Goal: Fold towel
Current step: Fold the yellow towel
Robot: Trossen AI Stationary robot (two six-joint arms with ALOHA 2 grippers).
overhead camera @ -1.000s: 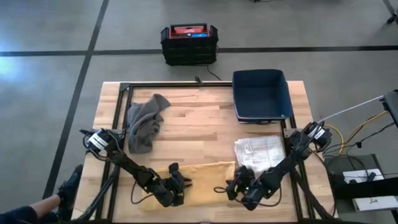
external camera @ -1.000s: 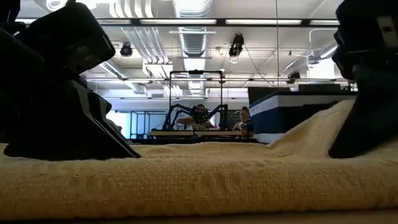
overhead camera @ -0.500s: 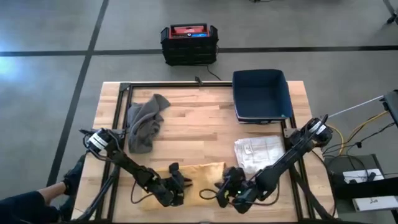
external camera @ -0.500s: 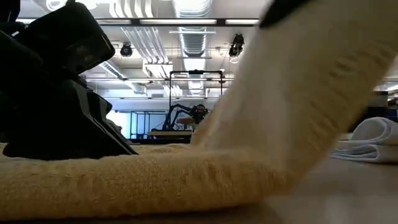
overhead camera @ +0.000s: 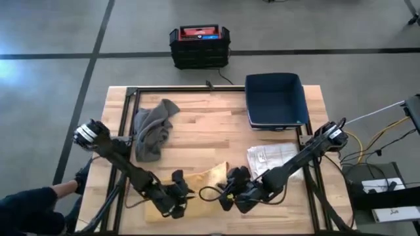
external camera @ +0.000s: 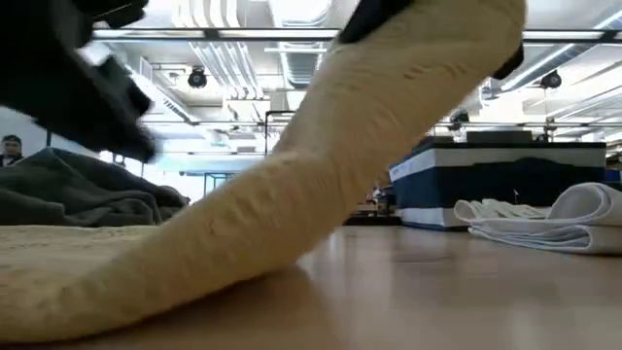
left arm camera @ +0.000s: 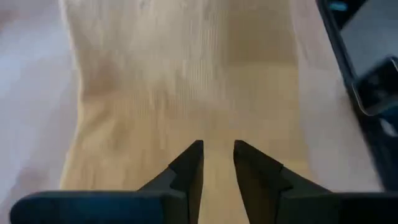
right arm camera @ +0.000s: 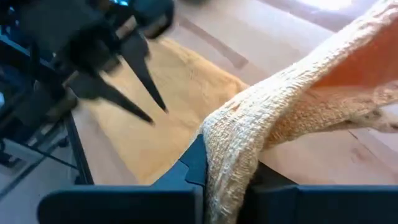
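Near table (overhead camera: 216, 124) edge: right gripper (overhead camera: 231, 189) pinches one end of the yellow towel (overhead camera: 209, 178) — lifted and arched over the flat remainder. Left gripper (overhead camera: 176, 195) hovers above the flat end, fingers (left arm camera: 190, 168) slightly spread. No legible writing.

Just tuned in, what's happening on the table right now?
The robot is part-way through folding a yellow towel at the near edge of the table. The right end effector is shut on one end of the towel and holds it lifted over the part lying flat. The left end effector, fingers slightly apart, hovers over that flat part. A grey cloth, a folded white towel and a blue bin sit farther back.
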